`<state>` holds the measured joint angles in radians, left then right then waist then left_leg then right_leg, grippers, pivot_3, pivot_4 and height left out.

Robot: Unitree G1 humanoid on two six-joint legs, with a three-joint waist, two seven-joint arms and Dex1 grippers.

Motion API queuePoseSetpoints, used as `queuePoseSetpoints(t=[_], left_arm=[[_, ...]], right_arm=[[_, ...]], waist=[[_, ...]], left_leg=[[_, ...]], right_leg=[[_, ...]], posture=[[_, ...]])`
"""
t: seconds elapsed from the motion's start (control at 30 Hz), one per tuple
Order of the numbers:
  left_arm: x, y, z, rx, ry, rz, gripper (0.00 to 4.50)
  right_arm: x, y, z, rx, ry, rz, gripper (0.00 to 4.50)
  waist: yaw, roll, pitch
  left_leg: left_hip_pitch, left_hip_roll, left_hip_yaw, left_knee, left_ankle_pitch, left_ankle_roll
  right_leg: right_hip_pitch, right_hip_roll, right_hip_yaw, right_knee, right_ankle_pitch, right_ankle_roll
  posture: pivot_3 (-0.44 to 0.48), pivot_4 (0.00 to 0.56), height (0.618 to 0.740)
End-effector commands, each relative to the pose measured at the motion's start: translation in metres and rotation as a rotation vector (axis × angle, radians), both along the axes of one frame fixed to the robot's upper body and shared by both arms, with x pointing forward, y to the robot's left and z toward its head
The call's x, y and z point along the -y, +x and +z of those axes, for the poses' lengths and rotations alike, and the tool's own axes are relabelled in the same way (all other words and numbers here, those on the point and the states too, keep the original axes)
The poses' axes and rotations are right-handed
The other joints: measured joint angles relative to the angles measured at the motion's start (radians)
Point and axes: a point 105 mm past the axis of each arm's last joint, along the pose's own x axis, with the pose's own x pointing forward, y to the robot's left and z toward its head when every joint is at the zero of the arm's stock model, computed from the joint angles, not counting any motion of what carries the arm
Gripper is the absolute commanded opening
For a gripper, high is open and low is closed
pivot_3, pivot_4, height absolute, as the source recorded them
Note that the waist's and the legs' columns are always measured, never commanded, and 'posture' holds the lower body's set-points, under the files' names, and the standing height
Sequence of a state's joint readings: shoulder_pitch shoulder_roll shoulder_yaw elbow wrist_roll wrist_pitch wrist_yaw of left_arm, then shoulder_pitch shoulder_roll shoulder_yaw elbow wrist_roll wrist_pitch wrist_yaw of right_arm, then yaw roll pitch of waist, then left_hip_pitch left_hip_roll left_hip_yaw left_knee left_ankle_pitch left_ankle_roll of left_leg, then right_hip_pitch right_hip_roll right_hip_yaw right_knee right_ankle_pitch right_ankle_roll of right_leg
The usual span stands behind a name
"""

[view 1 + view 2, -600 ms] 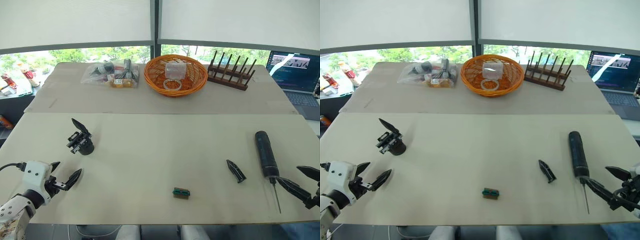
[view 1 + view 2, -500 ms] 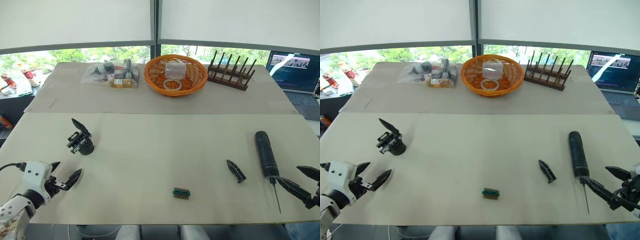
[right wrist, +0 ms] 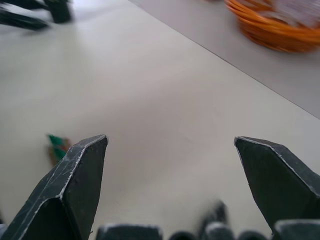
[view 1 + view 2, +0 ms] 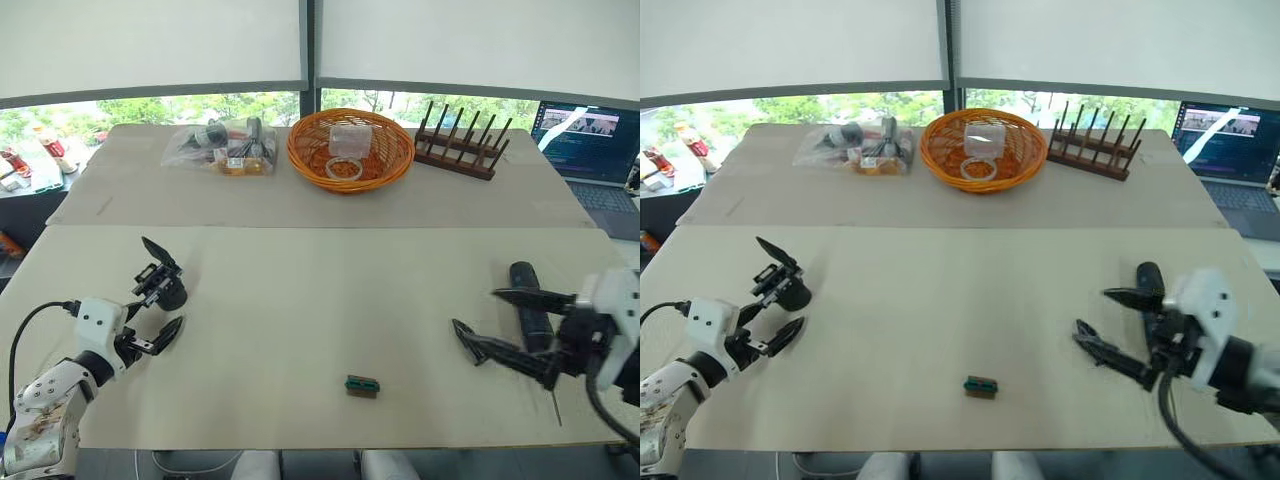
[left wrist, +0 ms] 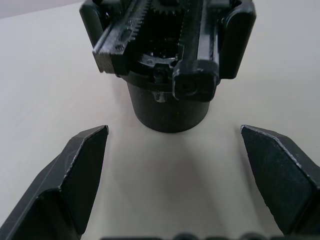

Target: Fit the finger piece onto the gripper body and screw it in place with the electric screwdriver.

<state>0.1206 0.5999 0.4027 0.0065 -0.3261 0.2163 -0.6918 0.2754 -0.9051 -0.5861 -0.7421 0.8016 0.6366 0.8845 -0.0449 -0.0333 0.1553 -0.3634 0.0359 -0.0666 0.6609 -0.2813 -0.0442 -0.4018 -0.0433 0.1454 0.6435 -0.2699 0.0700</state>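
Note:
The gripper body stands at the left of the near table, its pointed finger sticking up. My left gripper is open just in front of it, and in the left wrist view the gripper body sits between and just beyond the spread fingertips. The finger piece lies flat at the right. My right gripper is open over it, and its lower finger overlaps the piece. The electric screwdriver lies right behind that gripper, partly hidden, its thin bit pointing toward the near edge.
A small green-and-black block lies near the front edge at the middle. On the far table are an orange basket, a wooden rack and a clear bag of parts. A laptop is at the far right.
My right gripper has swung in from the table's right edge to above the finger piece and screwdriver. My left gripper has moved forward, close to the gripper body.

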Motion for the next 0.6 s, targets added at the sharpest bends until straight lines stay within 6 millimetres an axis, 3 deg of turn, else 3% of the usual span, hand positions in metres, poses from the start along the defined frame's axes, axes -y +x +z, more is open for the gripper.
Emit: queuePoseSetpoints(t=[0.03, 0.6], left_arm=[[0.007, 0.012, 0.008, 0.048, 0.014, -0.030, 4.50], [0.030, 0.043, 0.007, 0.106, -0.045, -0.059, 4.50]], right_arm=[[-0.021, 0.001, 0.005, 0.035, -0.002, 0.066, 4.47], [-0.045, 0.002, -0.006, 0.025, 0.018, 0.129, 4.47]], waist=[[0.004, 0.000, 0.000], [0.008, 0.000, 0.000]], left_leg=[[0.000, 0.000, 0.000, 0.000, 0.000, 0.000], [-0.001, 0.000, -0.002, 0.000, 0.000, 0.000]], right_leg=[[0.000, 0.000, 0.000, 0.000, 0.000, 0.000], [-0.001, 0.000, -0.002, 0.002, 0.000, 0.000]], posture=[[0.000, 0.150, 0.740], [0.000, 0.150, 0.740]])
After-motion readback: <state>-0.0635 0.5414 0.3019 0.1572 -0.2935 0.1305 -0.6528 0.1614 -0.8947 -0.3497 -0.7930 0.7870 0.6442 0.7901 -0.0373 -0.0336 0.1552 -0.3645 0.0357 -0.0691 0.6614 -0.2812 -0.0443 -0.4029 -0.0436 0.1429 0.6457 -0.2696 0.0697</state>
